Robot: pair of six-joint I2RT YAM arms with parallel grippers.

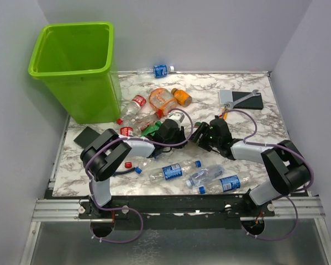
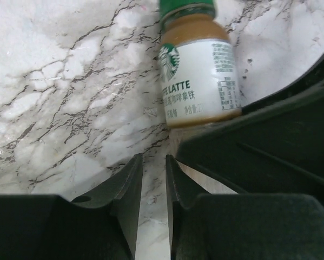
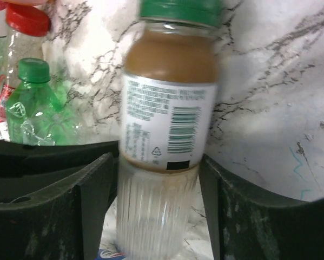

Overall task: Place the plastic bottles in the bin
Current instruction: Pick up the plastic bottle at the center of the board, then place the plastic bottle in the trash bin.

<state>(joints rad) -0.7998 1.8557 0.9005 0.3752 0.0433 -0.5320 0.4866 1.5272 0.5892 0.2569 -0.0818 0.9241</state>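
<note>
Although the latte bottle [image 3: 170,114] lies on the marble table [image 1: 253,127] between the spread fingers of the right gripper [image 3: 155,162], that view is blurred. I cannot tell whether the fingers press the bottle or merely straddle it. Just beside it the left gripper [image 2: 153,160] is clenched on nothing, its tips pointing at the same bottle — two claws crowding one spot mid-table.

Little of the job looks done. No bottle shows through the mouth of the bin [image 1: 71,26], though its floor is hidden, and a dozen or so are out on the table. A green crushed bottle [image 1: 150,130], a red-labelled bottle [image 1: 135,104] and an orange bottle [image 1: 164,100] lie between the grippers and the bin. A row of blue-labelled bottles [image 1: 172,170] lies close to the near edge, and a lone clear bottle [image 1: 158,70] rests at the far edge by the back wall.

The bin stands at the far-left corner, hemmed by walls, its rim well above the tabletop — any carry probably needs a high lift over that clutter. Open marble lies to the right, short of the wrench [image 1: 247,95] and the black pad [image 1: 251,102].
</note>
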